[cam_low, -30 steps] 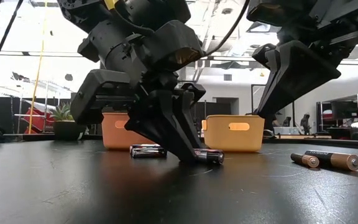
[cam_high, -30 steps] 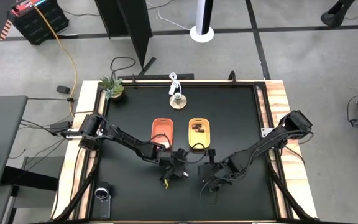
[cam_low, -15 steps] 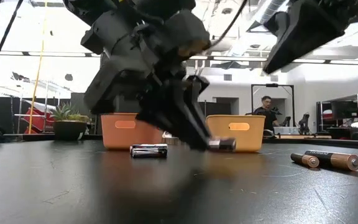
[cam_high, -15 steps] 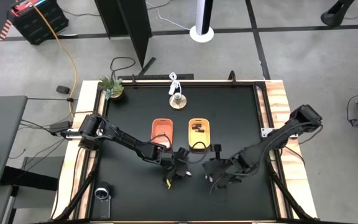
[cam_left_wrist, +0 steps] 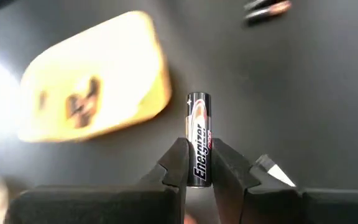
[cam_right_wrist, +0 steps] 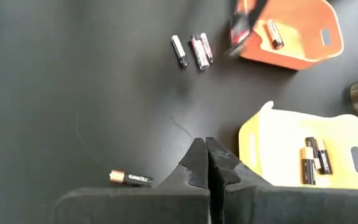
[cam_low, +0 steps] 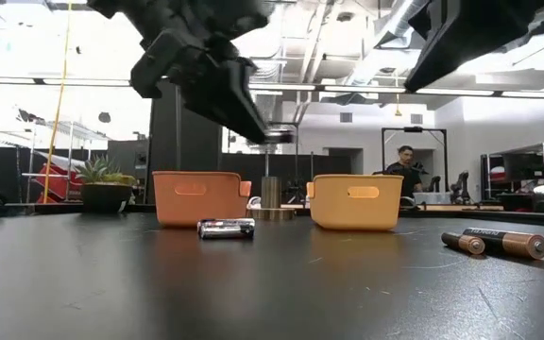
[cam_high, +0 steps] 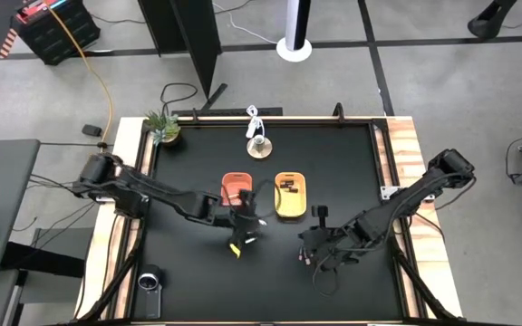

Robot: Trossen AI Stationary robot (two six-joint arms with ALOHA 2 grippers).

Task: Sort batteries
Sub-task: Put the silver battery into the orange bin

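Note:
My left gripper (cam_left_wrist: 199,163) is shut on a silver-and-black battery (cam_left_wrist: 199,134) with a red band. In the low view the gripper (cam_low: 270,132) hangs above the table, higher than the tray rims. In the high view it (cam_high: 246,215) is just near of the orange tray (cam_high: 236,187). The yellow tray (cam_high: 290,195) beside it holds dark batteries (cam_right_wrist: 312,158). One battery (cam_right_wrist: 274,34) lies in the orange tray (cam_right_wrist: 291,34). My right gripper (cam_right_wrist: 205,152) is shut and empty, raised over the table right of centre (cam_high: 320,251). My left gripper pinches the battery between its two fingers (cam_left_wrist: 178,163), on the battery's rear half (cam_left_wrist: 199,169). The battery lies along the fingers, and its front end (cam_left_wrist: 198,99) sticks out past the fingertips. It is lifted clear of the table (cam_low: 277,138).
Three loose batteries (cam_right_wrist: 191,50) lie flat on the table near the orange tray; one shows silvery in the low view (cam_low: 226,228). Copper-and-black batteries (cam_low: 499,243) lie farther right, one near my right gripper (cam_right_wrist: 131,178). A plant (cam_high: 163,127) and a small stand (cam_high: 259,145) sit at the far edge.
My left gripper, shut on the battery, has risen from the table and moved toward the far edge, nearer the orange tray. The battery went from lying on the table to lifted clear. My right gripper has also risen.

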